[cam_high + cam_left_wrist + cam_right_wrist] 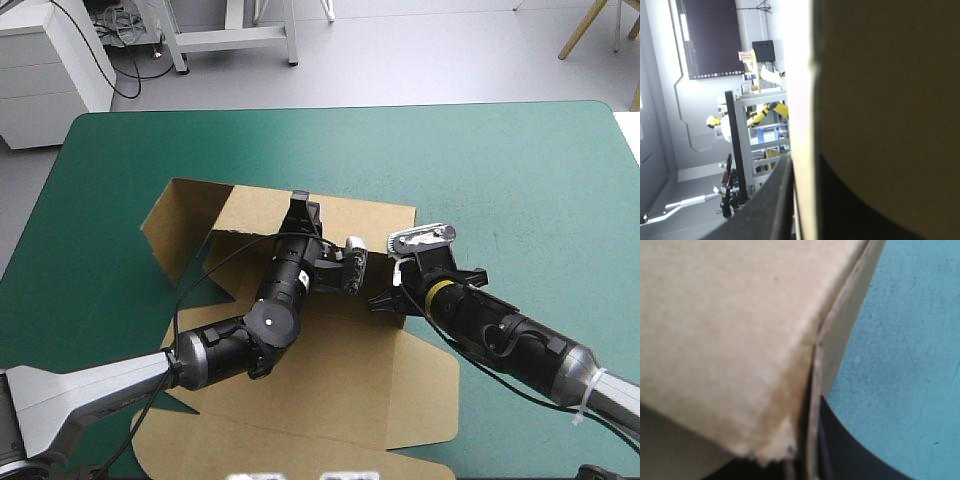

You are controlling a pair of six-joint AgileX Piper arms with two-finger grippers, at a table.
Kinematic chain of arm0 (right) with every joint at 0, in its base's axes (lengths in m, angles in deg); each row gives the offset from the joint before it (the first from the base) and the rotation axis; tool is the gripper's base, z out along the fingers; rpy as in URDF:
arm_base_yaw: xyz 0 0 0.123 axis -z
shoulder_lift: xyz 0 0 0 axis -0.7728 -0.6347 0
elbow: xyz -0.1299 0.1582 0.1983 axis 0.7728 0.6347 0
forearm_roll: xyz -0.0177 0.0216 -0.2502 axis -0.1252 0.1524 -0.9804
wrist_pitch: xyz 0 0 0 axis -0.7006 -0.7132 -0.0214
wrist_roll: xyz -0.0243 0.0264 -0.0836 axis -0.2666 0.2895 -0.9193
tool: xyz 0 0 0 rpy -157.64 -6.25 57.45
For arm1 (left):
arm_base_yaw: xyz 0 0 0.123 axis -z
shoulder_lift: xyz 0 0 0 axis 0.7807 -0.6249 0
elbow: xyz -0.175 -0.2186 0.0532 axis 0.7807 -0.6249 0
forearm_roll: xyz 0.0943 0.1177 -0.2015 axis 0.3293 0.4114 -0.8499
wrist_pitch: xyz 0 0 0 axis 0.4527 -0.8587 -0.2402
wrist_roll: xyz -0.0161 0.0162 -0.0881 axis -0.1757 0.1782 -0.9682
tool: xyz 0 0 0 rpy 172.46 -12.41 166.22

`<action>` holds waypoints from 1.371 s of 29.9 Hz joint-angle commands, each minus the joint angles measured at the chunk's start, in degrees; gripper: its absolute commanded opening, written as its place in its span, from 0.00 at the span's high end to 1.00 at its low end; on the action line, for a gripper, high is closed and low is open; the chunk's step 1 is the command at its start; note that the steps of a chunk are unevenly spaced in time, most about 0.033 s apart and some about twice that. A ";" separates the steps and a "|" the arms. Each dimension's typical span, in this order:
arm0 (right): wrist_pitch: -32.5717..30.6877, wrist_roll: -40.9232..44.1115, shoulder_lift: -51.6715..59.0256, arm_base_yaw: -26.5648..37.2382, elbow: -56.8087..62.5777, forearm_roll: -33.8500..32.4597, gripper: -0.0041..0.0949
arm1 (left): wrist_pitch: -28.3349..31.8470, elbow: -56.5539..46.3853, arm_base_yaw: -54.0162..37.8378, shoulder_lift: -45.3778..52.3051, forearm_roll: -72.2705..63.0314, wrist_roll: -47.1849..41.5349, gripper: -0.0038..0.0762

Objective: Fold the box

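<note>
Table [520,170], teal-green cover. The box [330,385] sits mid-table toward the left. Its near half lies flat and reaches the near edge. Its far half is partly raised, with a wall [180,225] standing tilted at the far-left corner.

Step in hand, as I judge it: raising and tucking the far walls. Both arms work close together over the far half. To do it well:
- Grip each panel near its crease, not out at the free edge.
- Turn the panel about the crease rather than dragging the sheet.
- Let one gripper steady while the other folds, so the flat half does not slide on the cover.
- Mind the two wrists, which are very near each other above the board.

Left gripper [300,208]: at the box's far edge, pointing away from the robot. In its wrist view the fingers are all but together with a sheet edge clamped between them, and one black finger [772,200] shows beside the board.

Right gripper [386,297]: at the box's right side, just beside the left wrist. In its wrist view it pinches a board edge where two layers meet. One finger [845,445] lies on the cover side of that edge.
</note>
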 commanded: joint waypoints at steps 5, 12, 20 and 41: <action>-0.67 0.00 1.17 2.85 -6.38 -4.82 0.97 | -3.85 1.74 2.60 1.87 6.24 -5.14 0.38; 0.08 -2.65 1.17 10.86 -8.52 -5.56 0.97 | -9.11 2.51 9.01 1.87 6.24 -6.74 0.36; -0.34 -18.73 -0.63 19.04 -11.24 7.20 0.97 | -12.73 2.51 12.90 1.87 6.24 -6.74 0.36; -10.73 -37.90 -13.58 25.58 -25.69 28.68 0.97 | -21.32 29.91 2.06 1.74 -69.09 54.90 0.93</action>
